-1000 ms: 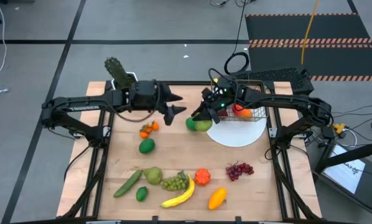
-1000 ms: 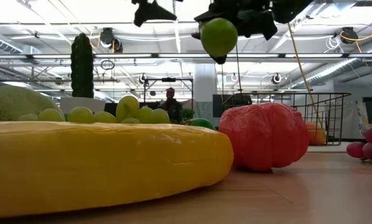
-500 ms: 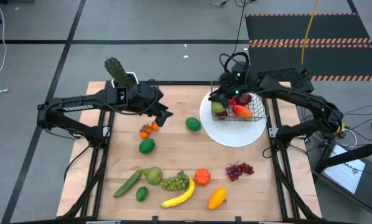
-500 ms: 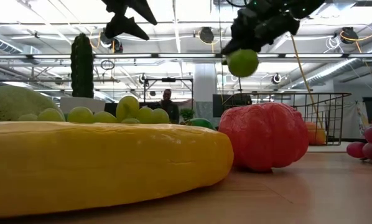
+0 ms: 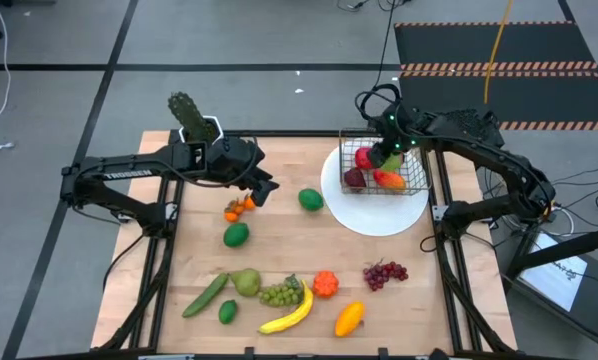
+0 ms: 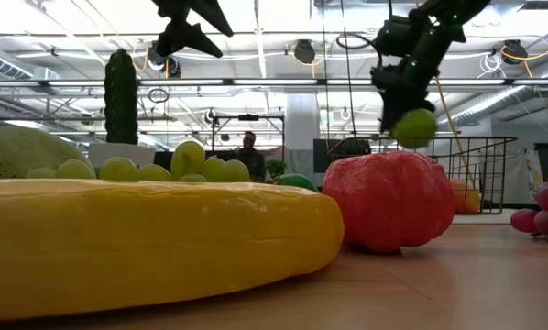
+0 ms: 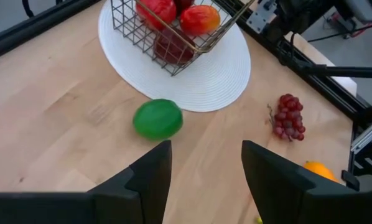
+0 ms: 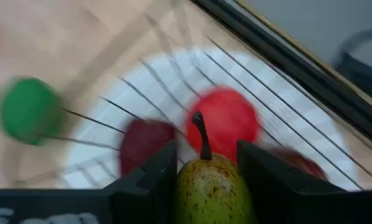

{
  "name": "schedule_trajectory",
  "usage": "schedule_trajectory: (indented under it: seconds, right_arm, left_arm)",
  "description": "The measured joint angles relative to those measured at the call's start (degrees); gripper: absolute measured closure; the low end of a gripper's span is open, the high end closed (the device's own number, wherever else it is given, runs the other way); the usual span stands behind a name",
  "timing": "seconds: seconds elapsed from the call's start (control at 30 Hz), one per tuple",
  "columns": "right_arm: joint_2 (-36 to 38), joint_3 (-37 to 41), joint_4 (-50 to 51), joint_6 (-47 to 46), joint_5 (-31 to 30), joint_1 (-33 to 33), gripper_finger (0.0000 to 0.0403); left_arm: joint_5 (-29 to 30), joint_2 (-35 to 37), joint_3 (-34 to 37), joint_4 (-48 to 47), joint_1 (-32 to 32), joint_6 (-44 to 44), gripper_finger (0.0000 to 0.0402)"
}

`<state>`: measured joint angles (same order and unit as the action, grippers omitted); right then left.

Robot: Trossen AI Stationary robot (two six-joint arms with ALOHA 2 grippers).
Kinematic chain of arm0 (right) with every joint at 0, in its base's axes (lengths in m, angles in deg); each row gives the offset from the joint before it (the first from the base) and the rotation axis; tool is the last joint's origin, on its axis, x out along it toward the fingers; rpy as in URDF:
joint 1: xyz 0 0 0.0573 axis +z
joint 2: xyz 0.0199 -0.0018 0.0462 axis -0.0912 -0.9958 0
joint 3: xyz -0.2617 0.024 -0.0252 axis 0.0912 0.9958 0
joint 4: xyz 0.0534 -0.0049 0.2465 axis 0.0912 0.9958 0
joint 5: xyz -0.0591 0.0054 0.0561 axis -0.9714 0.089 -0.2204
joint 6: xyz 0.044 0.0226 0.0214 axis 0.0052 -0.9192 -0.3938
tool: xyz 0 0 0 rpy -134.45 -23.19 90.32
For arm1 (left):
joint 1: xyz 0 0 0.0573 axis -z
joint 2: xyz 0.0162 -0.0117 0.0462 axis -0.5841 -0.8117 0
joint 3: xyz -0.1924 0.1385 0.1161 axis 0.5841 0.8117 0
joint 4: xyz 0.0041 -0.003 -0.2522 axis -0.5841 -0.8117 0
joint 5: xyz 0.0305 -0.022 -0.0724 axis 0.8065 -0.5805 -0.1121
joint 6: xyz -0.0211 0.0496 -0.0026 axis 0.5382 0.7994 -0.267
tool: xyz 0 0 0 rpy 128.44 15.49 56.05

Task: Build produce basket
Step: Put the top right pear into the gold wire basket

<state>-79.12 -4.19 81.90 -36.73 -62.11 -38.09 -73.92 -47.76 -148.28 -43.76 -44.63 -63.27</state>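
Note:
The wire basket (image 5: 411, 176) stands on a white round plate (image 5: 379, 215) at the far right and holds red apples (image 5: 363, 157) and an orange-red fruit (image 5: 389, 181). My right gripper (image 5: 387, 152) is over the basket, shut on a green pear (image 8: 206, 186), which also shows in the low view (image 6: 413, 126). My left gripper (image 5: 265, 188) is open and empty above the table, just right of the small oranges (image 5: 239, 207). A green lime (image 5: 310, 199) lies between it and the plate. The other produce lies along the near edge. My right gripper pinches the pear's body (image 8: 185, 186) between its two fingers (image 8: 145, 180), one on each side. The pear's stem (image 8: 202, 135) points out past the fingertips. The fingers come from above, and the pear hangs below them (image 6: 413, 126), clear over the basket.
A potted cactus (image 5: 191, 117) stands at the far left corner. A lime (image 5: 236, 235), cucumber (image 5: 206, 294), green grapes (image 5: 282, 293), banana (image 5: 289, 315), a red-orange fruit (image 5: 325, 284), an orange fruit (image 5: 349, 318) and purple grapes (image 5: 384, 272) lie on the table's near half.
My right gripper has carried the pear from beside the lime at the table's middle toward the far right, to a place over the basket. My left gripper has drawn back a little toward the table's left and then kept still. The lime has stayed in place.

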Motion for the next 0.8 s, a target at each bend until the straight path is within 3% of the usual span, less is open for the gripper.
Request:
schedule_trajectory:
  seconds: [0.17,0.33,0.53,0.8]
  right_arm:
    - [0.04,0.42,6.46,-0.01,-6.92,-0.58,0.0248]
    - [0.04,5.69,4.57,-0.62,-8.83,-0.59,0.0248]
    - [0.03,11.99,0.23,-3.79,-19.51,-0.64,0.0244]
    - [0.04,12.87,-2.59,-1.94,-21.12,-0.57,0.0183]
  left_arm:
    - [0.01,0.00,0.00,0.04,0.00,-0.32,0.0208]
    - [0.00,0.00,0.00,0.08,0.00,-0.30,0.0208]
    - [0.02,0.00,0.00,0.11,-0.02,-1.62,0.0208]
    - [0.04,0.00,0.00,1.35,-0.02,-2.51,0.0208]
